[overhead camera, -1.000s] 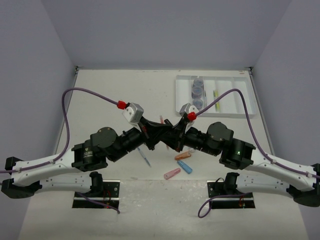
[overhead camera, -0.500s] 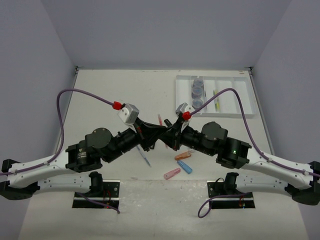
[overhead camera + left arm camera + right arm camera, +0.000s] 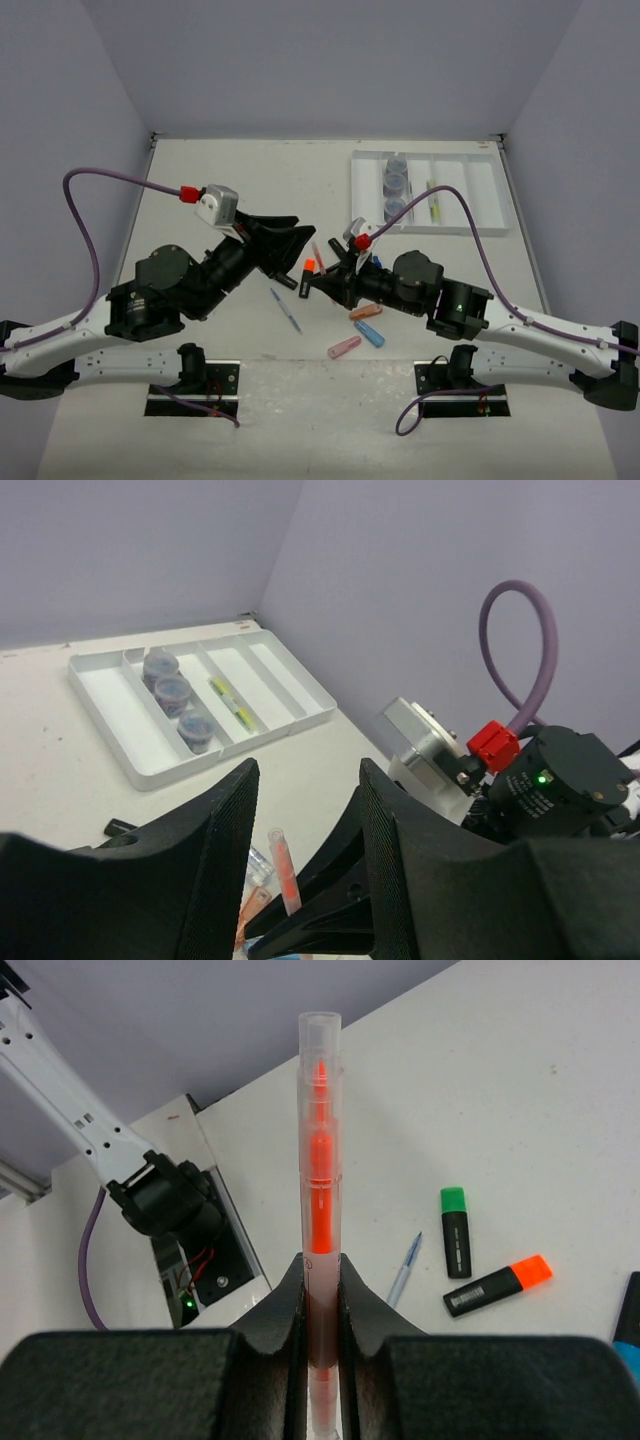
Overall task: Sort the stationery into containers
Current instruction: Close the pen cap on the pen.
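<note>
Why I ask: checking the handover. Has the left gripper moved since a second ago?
Yes. The left gripper has drawn back leftward, farther from the white tray.

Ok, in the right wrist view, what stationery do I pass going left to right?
Orange pen in the right gripper, blue pen, green highlighter, orange highlighter, blue highlighter at the edge.
</note>
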Tool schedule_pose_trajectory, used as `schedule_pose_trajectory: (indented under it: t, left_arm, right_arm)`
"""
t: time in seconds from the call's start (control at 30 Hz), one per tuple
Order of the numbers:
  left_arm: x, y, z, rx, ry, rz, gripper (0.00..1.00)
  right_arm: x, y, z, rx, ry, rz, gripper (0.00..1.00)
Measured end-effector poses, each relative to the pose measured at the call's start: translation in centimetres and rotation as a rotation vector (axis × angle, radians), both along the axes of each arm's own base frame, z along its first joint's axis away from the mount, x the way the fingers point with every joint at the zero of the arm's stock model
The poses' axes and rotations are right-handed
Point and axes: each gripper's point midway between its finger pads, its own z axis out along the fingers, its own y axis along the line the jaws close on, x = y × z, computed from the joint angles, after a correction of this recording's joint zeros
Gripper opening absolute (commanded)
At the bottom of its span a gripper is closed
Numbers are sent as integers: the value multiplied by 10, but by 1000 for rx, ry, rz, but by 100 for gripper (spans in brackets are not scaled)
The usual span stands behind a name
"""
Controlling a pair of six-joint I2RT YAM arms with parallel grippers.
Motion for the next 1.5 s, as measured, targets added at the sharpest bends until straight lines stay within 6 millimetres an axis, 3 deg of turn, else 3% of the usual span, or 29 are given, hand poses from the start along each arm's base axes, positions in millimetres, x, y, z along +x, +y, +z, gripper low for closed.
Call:
schedule_pose_trajectory:
  t: [0.27,0.67,0.73,0.9,1.5]
  left_arm:
    - [8,-17,-21,75,15,22,39]
    - [3,-31,-31,95,14,-29,29]
    - [1,-36,-36,102,15,-46,25]
    - [-2,-45,-44,118,19,-77,1]
    - [-1,-52,-40,76,8,-96,0]
  right_arm:
    - [-7,-1,15,54,-20,37,0]
    - [-12,-5,28,94,-35,54,0]
    - [-12,-5,29,95,-35,54,0]
    - [-12,-5,29,97,-36,53,0]
    - [-4,-9,37,79,-51,7,0]
